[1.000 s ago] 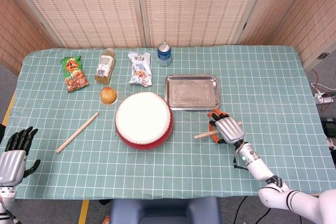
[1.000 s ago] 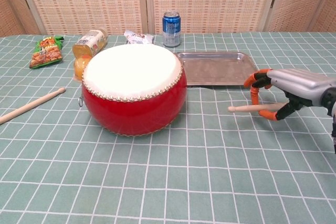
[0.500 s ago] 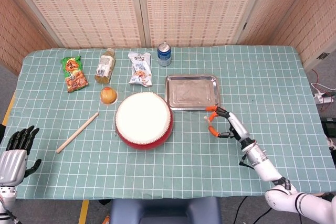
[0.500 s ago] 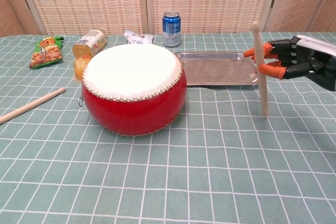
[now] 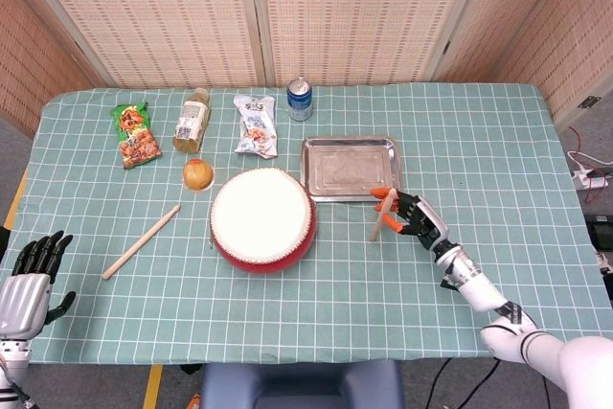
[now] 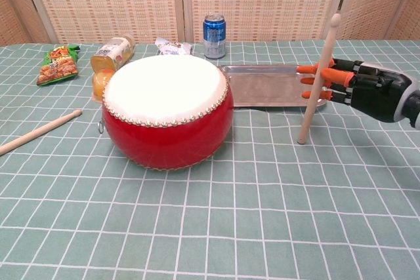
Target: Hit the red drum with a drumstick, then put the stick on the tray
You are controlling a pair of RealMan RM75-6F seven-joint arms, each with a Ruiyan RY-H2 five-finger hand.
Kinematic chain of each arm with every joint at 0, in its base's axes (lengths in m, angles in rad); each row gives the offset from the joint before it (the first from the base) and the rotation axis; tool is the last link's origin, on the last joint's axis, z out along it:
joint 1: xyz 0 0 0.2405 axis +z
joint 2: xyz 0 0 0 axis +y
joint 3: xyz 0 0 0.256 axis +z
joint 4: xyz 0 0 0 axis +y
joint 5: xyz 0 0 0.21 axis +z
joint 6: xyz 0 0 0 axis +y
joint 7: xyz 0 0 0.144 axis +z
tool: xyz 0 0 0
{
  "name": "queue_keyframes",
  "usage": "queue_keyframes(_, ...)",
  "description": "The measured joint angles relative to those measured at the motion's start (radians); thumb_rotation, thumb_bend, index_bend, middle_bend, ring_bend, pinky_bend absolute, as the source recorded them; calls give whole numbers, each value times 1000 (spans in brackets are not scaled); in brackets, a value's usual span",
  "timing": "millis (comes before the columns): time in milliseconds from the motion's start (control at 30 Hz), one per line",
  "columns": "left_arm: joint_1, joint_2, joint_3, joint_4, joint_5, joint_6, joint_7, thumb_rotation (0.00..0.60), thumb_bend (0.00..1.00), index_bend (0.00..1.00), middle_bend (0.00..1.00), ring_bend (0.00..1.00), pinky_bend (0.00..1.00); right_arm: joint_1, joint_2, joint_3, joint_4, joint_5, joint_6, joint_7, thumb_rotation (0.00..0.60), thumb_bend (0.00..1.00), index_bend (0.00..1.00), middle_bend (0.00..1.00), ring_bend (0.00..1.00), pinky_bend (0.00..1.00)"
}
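The red drum [image 5: 261,218] [image 6: 167,109] with its white skin stands mid-table. Right of it my right hand [image 5: 414,215] [image 6: 364,86] holds a wooden drumstick [image 5: 381,216] [image 6: 318,78] almost upright, rounded tip up and butt end just above the cloth, near the tray's front right corner. The silver tray [image 5: 351,168] [image 6: 272,86] lies behind the drum's right side with nothing in it. A second drumstick [image 5: 142,241] [image 6: 39,132] lies on the cloth left of the drum. My left hand [image 5: 29,280] hangs off the table's front left corner, fingers apart and holding nothing.
Along the far edge stand a blue can [image 5: 300,99], a lying bottle [image 5: 192,120] and two snack packets [image 5: 134,134] [image 5: 256,124]. A small orange fruit [image 5: 198,174] sits behind the drum's left side. Woven screens close off the back.
My right hand has lifted the drumstick off the cloth, swung it from lying flat to nearly upright and shifted it slightly left. The left hand has not moved.
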Motion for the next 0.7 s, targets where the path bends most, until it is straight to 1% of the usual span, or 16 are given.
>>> queue_keyframes(167,2,-2,2,9,-2,-2,-9,600,241,0,10,0,23,17,-57,-35,114,-28,23,146,600,487,482,242,194,258)
queue_keyframes(300,3,-5,4,14,-1,-4,-14,600,241,0,10,0,23,19,-89,-62,195,-44,57,210,600,390,460,251,209,260)
queue_keyframes(533,1,-7,5,18,5,-3,-16,600,240,0,10,0,23,18,-117,-87,258,-45,69,231,600,359,458,266,227,291)
queue_keyframes(700,2,-7,5,20,3,-4,-19,600,241,0,10,0,23,17,-131,-104,281,-48,67,226,600,288,459,273,236,306)
